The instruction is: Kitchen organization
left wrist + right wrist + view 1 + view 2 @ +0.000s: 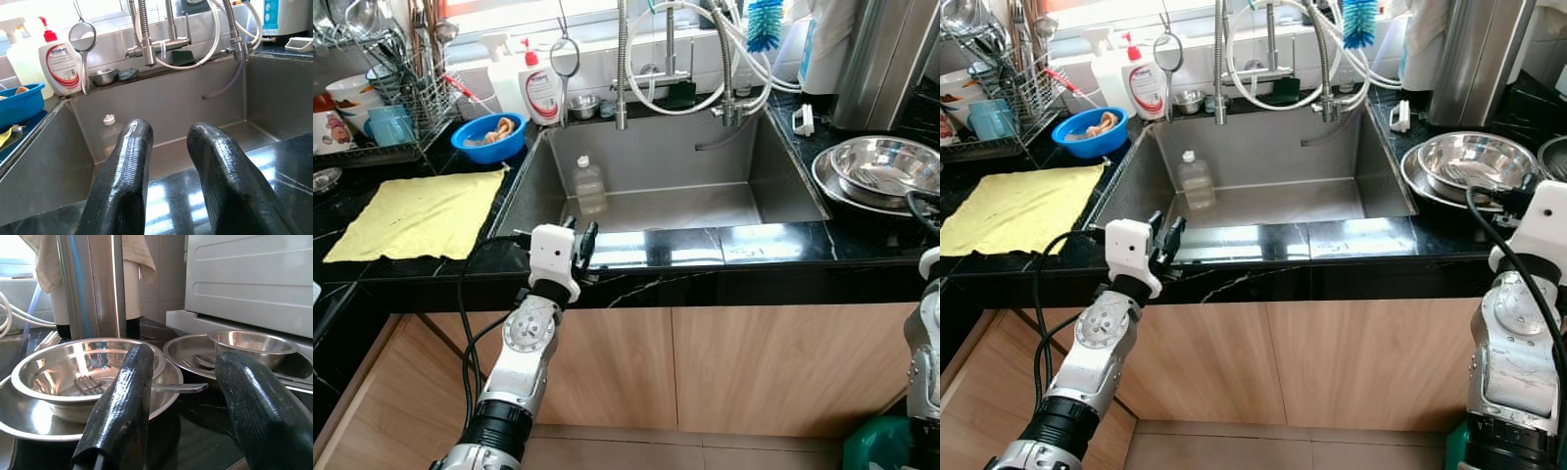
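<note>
Steel bowl with fork sits just ahead of your right claw, fingers apart, lined up for grab. Left claw apart too, parked over worktop edge; bottle beyond in sink.

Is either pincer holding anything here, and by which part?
Nothing is held. The left pincer is open above the counter's front edge before the sink; the right pincer is open, facing the steel bowl.

The blue bowl's contents are too small to identify.
</note>
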`<state>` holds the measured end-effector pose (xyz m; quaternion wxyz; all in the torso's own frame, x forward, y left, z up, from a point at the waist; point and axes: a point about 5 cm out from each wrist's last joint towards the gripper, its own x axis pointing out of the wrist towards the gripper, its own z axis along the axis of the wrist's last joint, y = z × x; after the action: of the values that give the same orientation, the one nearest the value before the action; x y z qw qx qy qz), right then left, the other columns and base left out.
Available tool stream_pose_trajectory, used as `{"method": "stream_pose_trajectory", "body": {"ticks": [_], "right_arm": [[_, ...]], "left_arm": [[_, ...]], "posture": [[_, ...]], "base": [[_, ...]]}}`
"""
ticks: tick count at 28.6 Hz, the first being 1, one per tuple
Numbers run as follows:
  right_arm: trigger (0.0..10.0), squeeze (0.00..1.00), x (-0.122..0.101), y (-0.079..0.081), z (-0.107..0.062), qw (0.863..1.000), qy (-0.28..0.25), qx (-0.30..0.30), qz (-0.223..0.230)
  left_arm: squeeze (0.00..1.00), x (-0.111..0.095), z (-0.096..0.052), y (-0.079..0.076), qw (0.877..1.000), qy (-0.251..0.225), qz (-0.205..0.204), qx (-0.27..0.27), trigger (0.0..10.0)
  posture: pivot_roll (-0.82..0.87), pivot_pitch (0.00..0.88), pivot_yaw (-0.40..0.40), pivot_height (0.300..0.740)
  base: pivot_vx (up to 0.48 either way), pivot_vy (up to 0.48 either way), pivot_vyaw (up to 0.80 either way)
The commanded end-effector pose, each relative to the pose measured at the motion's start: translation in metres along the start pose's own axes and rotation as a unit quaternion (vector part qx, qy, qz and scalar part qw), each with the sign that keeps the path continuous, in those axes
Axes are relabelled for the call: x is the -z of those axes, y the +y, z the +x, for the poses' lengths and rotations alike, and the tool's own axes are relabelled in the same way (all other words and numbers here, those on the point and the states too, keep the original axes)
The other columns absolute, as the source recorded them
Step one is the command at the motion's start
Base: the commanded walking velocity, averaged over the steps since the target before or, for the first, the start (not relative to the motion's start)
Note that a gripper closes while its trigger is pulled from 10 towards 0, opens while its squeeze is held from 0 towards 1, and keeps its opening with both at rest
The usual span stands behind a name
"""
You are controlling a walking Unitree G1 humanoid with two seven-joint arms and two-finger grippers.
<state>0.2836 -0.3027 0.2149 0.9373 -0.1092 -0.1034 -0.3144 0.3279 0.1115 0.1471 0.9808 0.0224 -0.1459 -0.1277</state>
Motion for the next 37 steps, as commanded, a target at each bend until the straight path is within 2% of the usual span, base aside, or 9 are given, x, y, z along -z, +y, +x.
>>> {"method": "stream_pose_trajectory", "body": {"ticks": [1, 13, 14, 16, 17, 36, 37], "right_arm": [[10.0, 0.0, 0.003, 0.005, 0.0, 1.0, 0.012, -0.002, 0.002], [10.0, 0.0, 0.006, 0.014, 0.001, 0.999, 0.03, -0.02, 0.011], [10.0, 1.0, 0.007, 0.016, 0.001, 0.999, 0.031, -0.022, 0.013], [10.0, 1.0, 0.007, 0.018, 0.002, 0.999, 0.032, -0.024, 0.014], [10.0, 0.0, 0.008, 0.02, 0.001, 0.999, 0.034, -0.026, 0.015], [10.0, 0.0, 0.011, 0.027, 0.002, 0.998, 0.042, -0.031, 0.019], [0.0, 0.0, 0.012, 0.03, 0.002, 0.998, 0.042, -0.04, 0.02]], "left_arm": [[0.0, -0.003, -0.002, 0.005, 1.0, -0.001, 0.014, -0.002, 10.0], [0.0, -0.004, -0.001, 0.003, 1.0, -0.005, 0.016, 0.002, 10.0], [0.0, -0.003, -0.001, 0.002, 1.0, -0.003, 0.017, 0.003, 10.0], [0.0, -0.003, -0.001, 0.002, 1.0, -0.003, 0.02, 0.006, 10.0], [0.0, -0.004, 0.0, 0.002, 1.0, -0.004, 0.02, 0.006, 10.0], [0.0, -0.004, 0.0, 0.002, 1.0, -0.006, 0.019, 0.005, 10.0], [0.0, -0.005, 0.001, 0.001, 1.0, -0.007, 0.019, 0.007, 10.0]], "posture": [[-0.21, 0.0, 0.168, 0.74], [-0.21, 0.0, 0.167, 0.74], [-0.21, 0.0, 0.167, 0.74], [-0.21, 0.0, 0.166, 0.74], [-0.21, 0.0, 0.165, 0.74], [-0.21, 0.0, 0.167, 0.74], [-0.21, 0.0, 0.167, 0.74]], "base": [[0.0, 0.0, 0.0], [0.0, 0.0, 0.0], [0.0, 0.0, 0.0], [0.0, 0.0, 0.0], [0.0, 0.0, 0.0], [0.0, 0.0, 0.0], [0.0, 0.0, 0.0]]}}
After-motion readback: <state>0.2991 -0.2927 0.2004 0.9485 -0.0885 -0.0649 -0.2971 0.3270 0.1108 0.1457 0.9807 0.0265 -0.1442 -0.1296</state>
